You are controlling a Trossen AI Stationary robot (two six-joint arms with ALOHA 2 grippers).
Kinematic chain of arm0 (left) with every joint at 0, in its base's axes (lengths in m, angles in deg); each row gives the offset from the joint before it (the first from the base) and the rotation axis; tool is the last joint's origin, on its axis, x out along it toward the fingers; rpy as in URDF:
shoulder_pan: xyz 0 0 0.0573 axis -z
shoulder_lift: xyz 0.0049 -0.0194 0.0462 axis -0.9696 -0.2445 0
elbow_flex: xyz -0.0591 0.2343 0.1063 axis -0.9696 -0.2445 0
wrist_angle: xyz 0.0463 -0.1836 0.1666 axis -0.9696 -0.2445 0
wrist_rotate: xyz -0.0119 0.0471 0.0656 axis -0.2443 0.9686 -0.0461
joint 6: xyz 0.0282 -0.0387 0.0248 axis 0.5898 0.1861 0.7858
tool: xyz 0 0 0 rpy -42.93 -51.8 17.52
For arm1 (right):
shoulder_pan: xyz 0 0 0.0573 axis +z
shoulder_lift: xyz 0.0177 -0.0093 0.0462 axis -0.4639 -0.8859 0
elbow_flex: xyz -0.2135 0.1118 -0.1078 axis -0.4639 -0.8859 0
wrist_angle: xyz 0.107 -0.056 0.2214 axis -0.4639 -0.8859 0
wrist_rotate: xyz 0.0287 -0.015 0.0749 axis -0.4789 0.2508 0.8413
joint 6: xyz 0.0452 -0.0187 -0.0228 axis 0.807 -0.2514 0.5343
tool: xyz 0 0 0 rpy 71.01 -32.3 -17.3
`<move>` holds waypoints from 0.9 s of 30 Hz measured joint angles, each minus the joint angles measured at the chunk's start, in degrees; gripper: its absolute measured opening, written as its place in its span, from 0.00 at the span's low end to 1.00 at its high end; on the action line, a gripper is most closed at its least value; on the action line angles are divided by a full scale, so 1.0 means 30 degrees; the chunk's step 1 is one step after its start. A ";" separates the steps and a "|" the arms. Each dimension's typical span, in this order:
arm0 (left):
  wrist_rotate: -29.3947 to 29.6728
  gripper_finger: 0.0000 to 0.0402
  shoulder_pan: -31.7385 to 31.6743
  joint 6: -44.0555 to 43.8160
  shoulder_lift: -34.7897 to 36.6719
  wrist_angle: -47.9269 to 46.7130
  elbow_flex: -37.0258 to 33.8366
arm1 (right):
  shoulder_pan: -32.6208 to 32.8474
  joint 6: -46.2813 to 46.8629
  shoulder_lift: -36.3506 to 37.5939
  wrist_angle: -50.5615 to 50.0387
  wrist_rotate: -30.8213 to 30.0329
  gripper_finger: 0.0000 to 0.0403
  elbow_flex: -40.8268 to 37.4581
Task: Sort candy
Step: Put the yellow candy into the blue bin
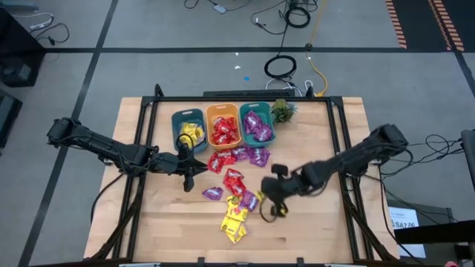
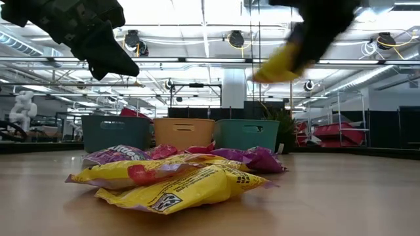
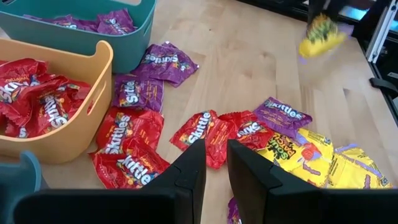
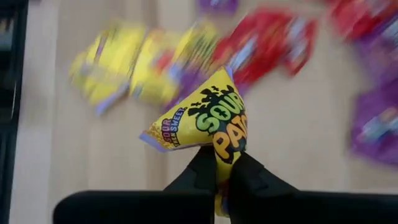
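Pinching a shiny yellow wrapped candy packet [image 4: 208,121], the right gripper [image 4: 222,165] hangs above the wooden table [image 1: 319,230]; the left gripper [image 3: 216,163] waits, jaws slightly apart, near the bins.

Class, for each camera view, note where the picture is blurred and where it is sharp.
Right wrist view: the held yellow packet is sharp, the table and candy behind streak. Low view: the near yellow packets are fairly sharp, the right tool and its packet smear. Left wrist view: floor candy is sharp, the far lifted packet is blurred. High view: mostly sharp, the right gripper and its packet smear.
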 joint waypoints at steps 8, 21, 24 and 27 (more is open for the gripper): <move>0.0000 0.19 -0.0005 0.0005 0.0000 0.0007 0.0000 | -0.4020 -0.3709 -0.1773 0.0849 0.0007 0.00 0.3212; -0.2396 0.19 0.0002 -0.0577 0.0036 -0.2717 0.0000 | -0.9249 -0.8950 -0.7901 0.7289 0.1699 0.00 0.8155; -0.2504 0.19 0.0002 -0.1725 0.0036 -0.4066 0.0000 | -1.0026 -0.9087 -1.0077 0.7369 0.2929 0.00 1.1009; -0.2510 0.19 0.0002 -0.2518 0.0044 -0.5108 0.0000 | -1.0549 -0.9621 -1.2527 0.6594 0.3629 0.00 1.4314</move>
